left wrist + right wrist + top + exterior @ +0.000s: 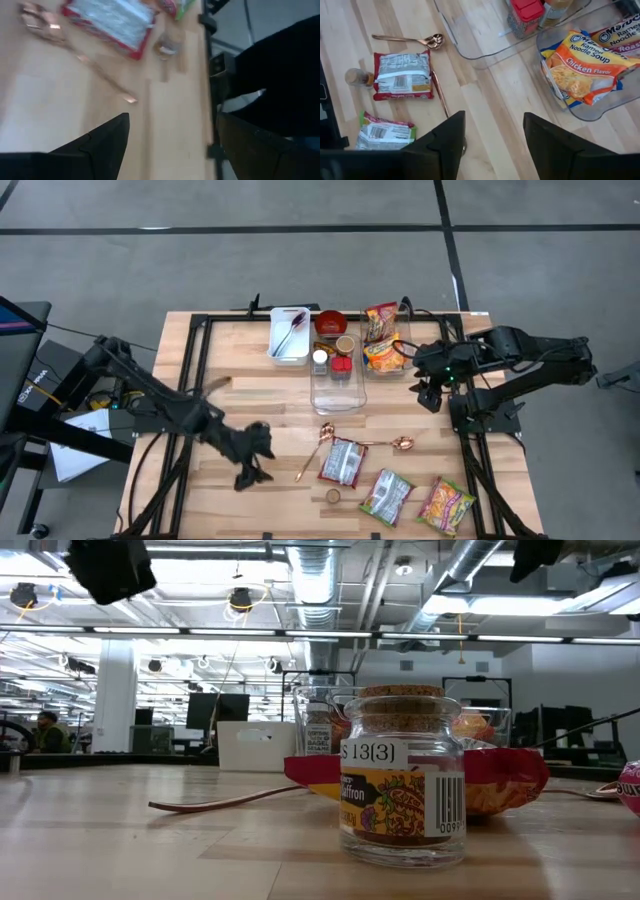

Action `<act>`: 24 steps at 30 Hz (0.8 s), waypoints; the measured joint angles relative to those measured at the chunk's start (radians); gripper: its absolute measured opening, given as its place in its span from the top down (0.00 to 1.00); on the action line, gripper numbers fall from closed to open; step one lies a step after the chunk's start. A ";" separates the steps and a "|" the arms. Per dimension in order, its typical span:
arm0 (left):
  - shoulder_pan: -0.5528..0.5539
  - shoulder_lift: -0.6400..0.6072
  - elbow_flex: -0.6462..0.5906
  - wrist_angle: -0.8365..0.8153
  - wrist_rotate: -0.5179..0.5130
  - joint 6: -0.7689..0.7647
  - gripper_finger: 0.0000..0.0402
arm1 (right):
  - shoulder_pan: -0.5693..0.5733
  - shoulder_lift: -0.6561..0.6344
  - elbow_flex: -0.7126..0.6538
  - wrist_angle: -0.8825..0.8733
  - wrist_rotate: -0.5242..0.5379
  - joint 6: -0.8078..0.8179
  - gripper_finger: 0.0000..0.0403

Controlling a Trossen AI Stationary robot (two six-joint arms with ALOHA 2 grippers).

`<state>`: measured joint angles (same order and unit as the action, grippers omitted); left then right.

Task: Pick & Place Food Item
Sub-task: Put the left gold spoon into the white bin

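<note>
Your right gripper [431, 385] hovered with released jaws, holding nothing, just beside the clear plastic bin [600, 107] at the worktop's [250, 395] far side. Inside that bin lay the orange chicken-flavour ramen noodle packet [585, 70], resting on another ramen packet. The neighbouring clear bin [485, 50] held a red-capped spice jar [524, 15].

Your left gripper [250, 465] moved quickly low over the near left of the worktop, its jaws spread wide and empty.

Loose on the wood lay a red-edged silver packet [402, 75], a copper-coloured spoon [410, 40], a small cork-topped glass jar [402, 775] and a green-edged packet [385, 131].
</note>
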<state>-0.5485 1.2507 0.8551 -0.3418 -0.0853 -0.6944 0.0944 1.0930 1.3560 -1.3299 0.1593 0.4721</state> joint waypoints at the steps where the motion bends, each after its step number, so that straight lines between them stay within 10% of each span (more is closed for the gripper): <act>1: -0.017 0.029 0.000 0.035 -0.017 -0.033 0.27 | 0.000 -0.001 0.000 0.001 0.000 0.000 0.51; 12: -0.020 0.360 0.095 0.247 -0.343 -0.308 0.32 | -0.006 -0.053 0.000 0.003 0.000 -0.087 0.53; 24: 0.090 0.622 0.220 0.163 -0.432 -0.360 0.38 | -0.027 -0.207 0.000 0.000 0.001 -0.184 0.53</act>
<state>-0.4589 1.8722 1.0753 -0.1785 -0.5170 -1.0546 0.0674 0.8855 1.3560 -1.3300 0.1604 0.2878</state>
